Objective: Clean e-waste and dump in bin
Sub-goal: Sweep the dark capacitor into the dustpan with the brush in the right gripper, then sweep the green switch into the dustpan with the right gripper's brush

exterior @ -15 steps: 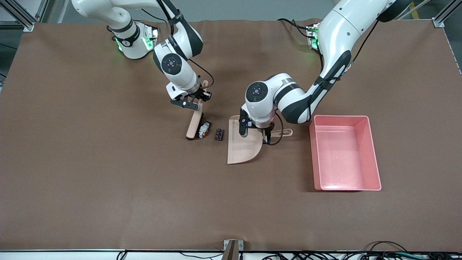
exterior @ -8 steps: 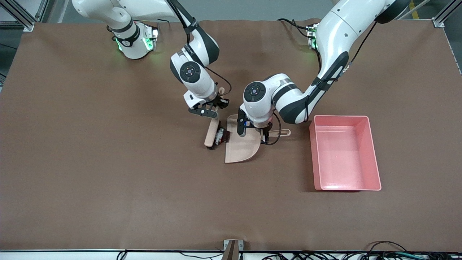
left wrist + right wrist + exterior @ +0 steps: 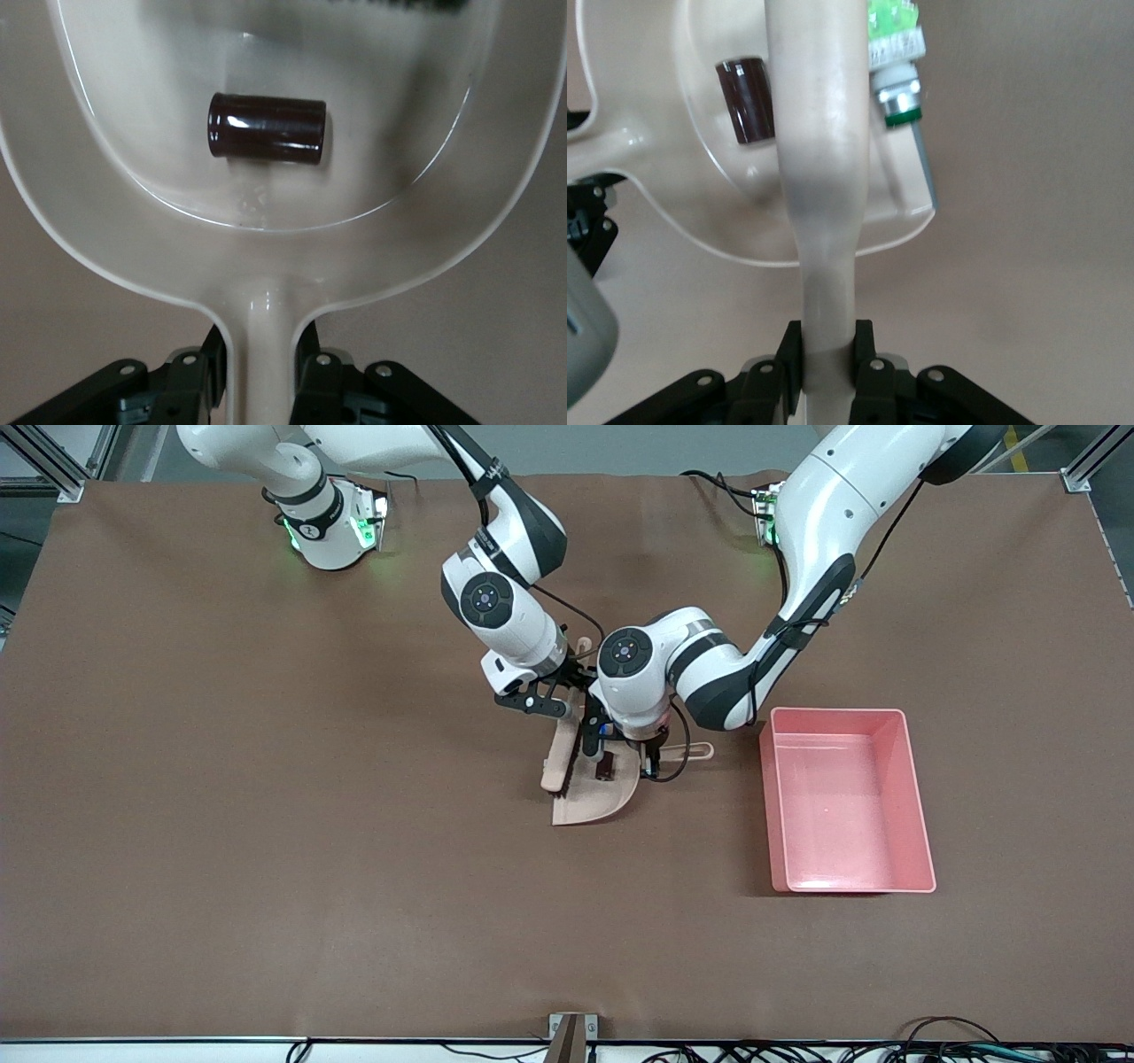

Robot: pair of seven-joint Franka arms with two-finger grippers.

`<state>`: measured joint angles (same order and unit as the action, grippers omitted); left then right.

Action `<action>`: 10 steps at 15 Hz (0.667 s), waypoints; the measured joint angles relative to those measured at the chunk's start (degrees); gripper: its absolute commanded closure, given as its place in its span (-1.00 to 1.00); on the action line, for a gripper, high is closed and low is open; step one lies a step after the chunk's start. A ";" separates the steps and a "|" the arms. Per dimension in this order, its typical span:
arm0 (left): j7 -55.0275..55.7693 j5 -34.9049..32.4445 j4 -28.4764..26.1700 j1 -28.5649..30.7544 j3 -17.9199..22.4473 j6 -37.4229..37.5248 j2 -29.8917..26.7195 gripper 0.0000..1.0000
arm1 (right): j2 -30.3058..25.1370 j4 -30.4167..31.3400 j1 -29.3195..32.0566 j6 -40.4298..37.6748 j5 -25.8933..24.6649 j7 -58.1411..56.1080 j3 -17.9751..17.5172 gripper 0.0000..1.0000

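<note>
Left claw [image 3: 651, 760] clamped shut on the dustpan [image 3: 592, 795] handle, low over the middle of the bench [image 3: 266, 886]; same grip plain in the left wrist view, claw [image 3: 261, 376] pinching the narrow stem of the pan [image 3: 133, 257]. Reading the front view as a dial: pan flat on the bench, handle pointing to 3 o'clock, open mouth toward 9. Right claw [image 3: 560, 698] closed tight on the brush [image 3: 558, 762] handle, over the pan's 11 o'clock corner; brush head down at the pan's 9 o'clock edge. In the right wrist view, claw [image 3: 828, 367] squeezing the brush [image 3: 815, 159] shaft, pan [image 3: 700, 212] beneath it. E-waste: dark part [image 3: 605, 767] lying inside the pan, seen as a glossy dark-brown cylinder on its side [image 3: 267, 128] [image 3: 750, 99]; pale part [image 3: 899, 84], whitish with green marks, just beside the brush shaft at the pan's mouth, hidden by the arms in the front view. Bin [image 3: 772, 815] standing at 3 o'clock from the pan, apart from it, toward the left arm's end of the bench.
</note>
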<state>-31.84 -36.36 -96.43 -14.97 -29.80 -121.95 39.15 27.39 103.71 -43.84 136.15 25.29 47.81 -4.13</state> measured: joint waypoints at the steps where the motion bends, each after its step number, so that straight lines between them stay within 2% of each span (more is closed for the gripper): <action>1: 0.01 0.00 0.00 0.00 0.00 0.00 0.03 0.98 | 0.03 -1.24 0.02 -2.87 0.88 0.01 0.13 1.00; 5: 0.17 0.00 0.01 0.02 0.05 -0.03 0.32 0.98 | -0.04 -4.72 0.16 -10.05 0.17 0.13 1.16 1.00; 8: 0.28 0.00 0.02 0.03 0.05 -0.04 0.38 0.98 | -0.02 -4.60 0.59 -13.36 -6.75 0.16 2.47 1.00; 10: 0.67 0.00 0.02 0.02 0.05 -0.04 0.41 0.98 | -0.01 -3.83 1.23 -14.82 -9.17 0.10 3.12 1.00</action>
<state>-31.18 -36.36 -96.41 -14.95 -29.75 -121.99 39.57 27.38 99.89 -42.61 121.33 16.11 47.91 -1.01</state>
